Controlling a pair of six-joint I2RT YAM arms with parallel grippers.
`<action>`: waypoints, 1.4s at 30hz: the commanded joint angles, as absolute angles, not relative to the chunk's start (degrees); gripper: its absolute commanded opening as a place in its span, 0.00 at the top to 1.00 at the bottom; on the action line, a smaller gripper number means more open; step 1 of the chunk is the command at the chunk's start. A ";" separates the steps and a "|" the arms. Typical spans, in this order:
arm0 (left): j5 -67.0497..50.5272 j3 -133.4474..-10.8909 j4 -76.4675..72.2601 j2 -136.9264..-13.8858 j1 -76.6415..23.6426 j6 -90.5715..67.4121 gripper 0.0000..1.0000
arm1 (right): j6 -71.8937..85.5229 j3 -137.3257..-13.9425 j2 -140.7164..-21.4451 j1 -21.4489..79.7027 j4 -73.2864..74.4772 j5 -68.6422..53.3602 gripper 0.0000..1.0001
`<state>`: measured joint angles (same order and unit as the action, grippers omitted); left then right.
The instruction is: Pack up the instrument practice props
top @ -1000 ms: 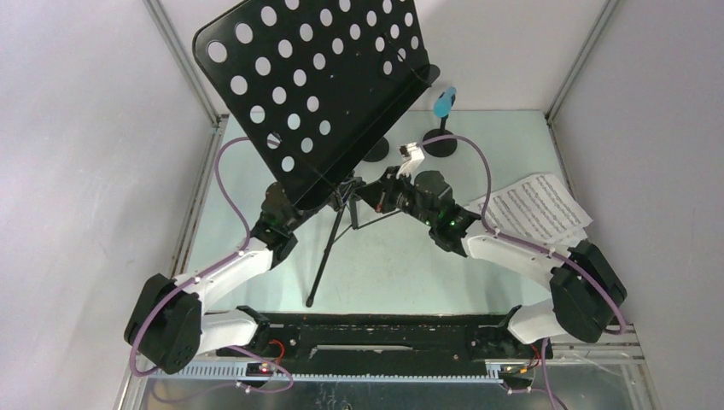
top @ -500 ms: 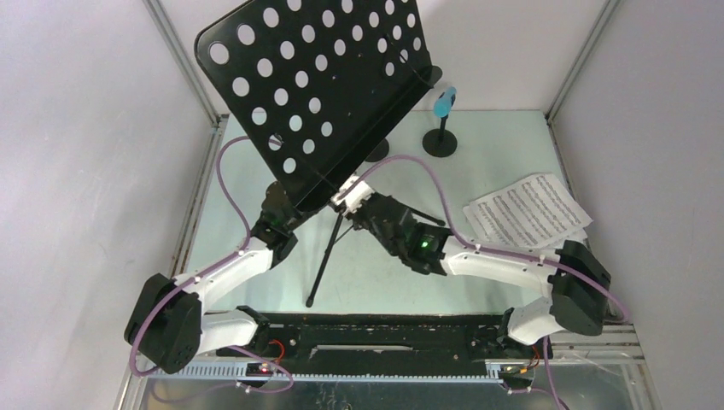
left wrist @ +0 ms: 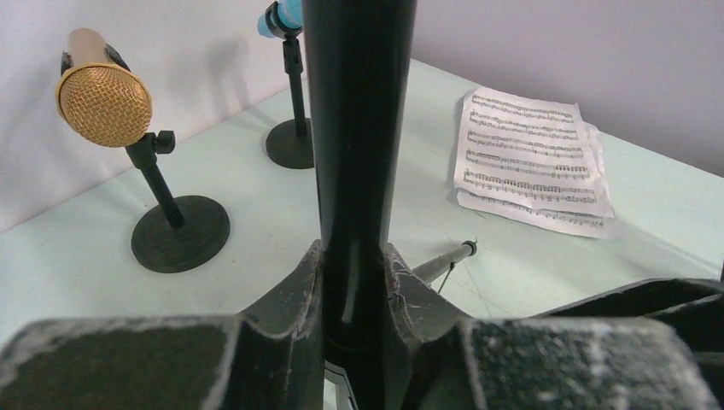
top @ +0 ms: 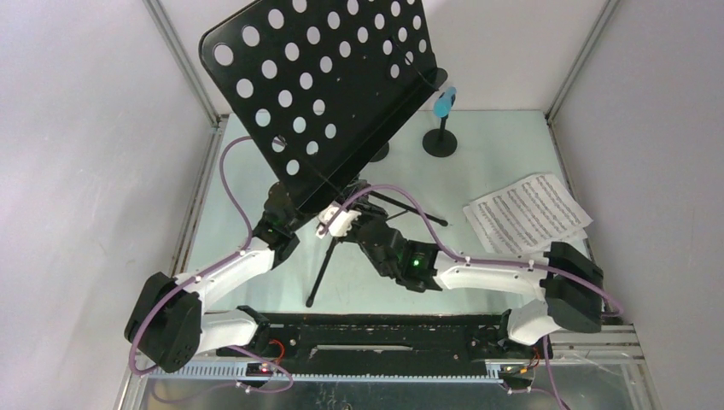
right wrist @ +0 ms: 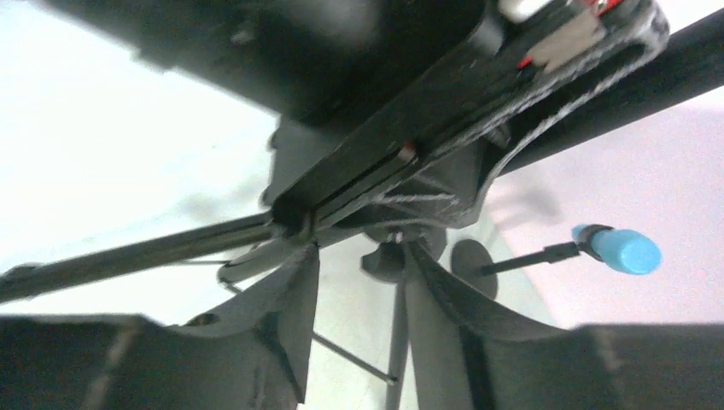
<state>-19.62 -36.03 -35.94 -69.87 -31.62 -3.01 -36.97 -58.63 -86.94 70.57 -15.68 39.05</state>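
Observation:
The black music rack point(top: 320, 94) stands tilted, its perforated desk covering the table's back middle. My left gripper point(left wrist: 356, 282) is shut on the rack's pole point(left wrist: 357, 154); in the top view it is hidden under the desk. My right gripper point(top: 335, 224) is open just below the rack's tripod hub point(right wrist: 376, 184), with nothing between its jaws. The white sheet-music pages point(top: 528, 213) lie at the right. The light-blue microphone point(top: 442, 102) sits in its round-based holder point(top: 440, 143). The tan microphone point(left wrist: 102, 98) sits in its own holder point(left wrist: 181, 232).
Tripod legs point(top: 323, 272) splay across the table's middle. Grey walls and metal frame posts point(top: 576, 64) close in the table on three sides. Purple cables point(top: 401, 195) loop over both arms.
My right gripper has turned near the rack's hub. The desk has shifted slightly right. The left arm has stayed put.

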 commanded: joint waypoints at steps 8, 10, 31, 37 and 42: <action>-23.23 -34.01 -20.67 -73.57 -33.66 -4.13 0.99 | -2.29 -43.55 -67.29 64.83 -27.09 24.97 0.35; -22.98 -33.93 -20.64 -73.40 -33.63 -4.05 0.99 | 8.53 -41.42 -65.11 60.50 -27.37 21.20 0.35; -22.70 -34.18 -20.31 -73.83 -33.83 -3.90 0.99 | 67.21 -40.47 -74.37 45.50 -30.04 2.04 0.31; -22.66 -34.10 -20.12 -73.43 -33.84 -3.82 0.99 | 69.37 -40.43 -77.91 44.76 -32.98 0.61 0.38; -22.83 -34.19 -20.13 -73.48 -33.91 -3.80 0.99 | 69.44 -40.43 -79.69 44.74 -34.35 -1.38 0.48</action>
